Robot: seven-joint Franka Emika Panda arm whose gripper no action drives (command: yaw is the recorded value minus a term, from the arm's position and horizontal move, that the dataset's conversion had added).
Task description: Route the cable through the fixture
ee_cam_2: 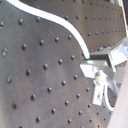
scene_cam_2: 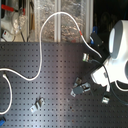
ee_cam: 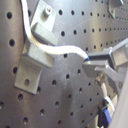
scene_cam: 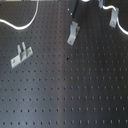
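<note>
The white cable (scene_cam_2: 50, 20) runs from the second exterior view's left, arcs up over the black perforated board and comes down, past a red band (scene_cam_2: 81, 34), toward my gripper (scene_cam_2: 91, 45). In both wrist views the gripper (ee_cam: 89, 59) is shut on the cable (ee_cam: 60, 49) partway along its length. In the first wrist view the cable lies against a metal fixture (ee_cam: 30, 57), bending around its upright part. In the first exterior view the gripper (scene_cam: 76, 6) hangs at the top edge, just above a fixture (scene_cam: 73, 32); the cable (scene_cam: 27, 24) curves at the top left.
Two more metal fixtures (scene_cam: 21, 54) (scene_cam: 113, 19) are bolted to the board in the first exterior view. The second exterior view shows fixtures (scene_cam_2: 37, 105) (scene_cam_2: 82, 89) on the board, the white arm (scene_cam_2: 117, 50) at the second exterior view's right, and shelving with clutter behind the board.
</note>
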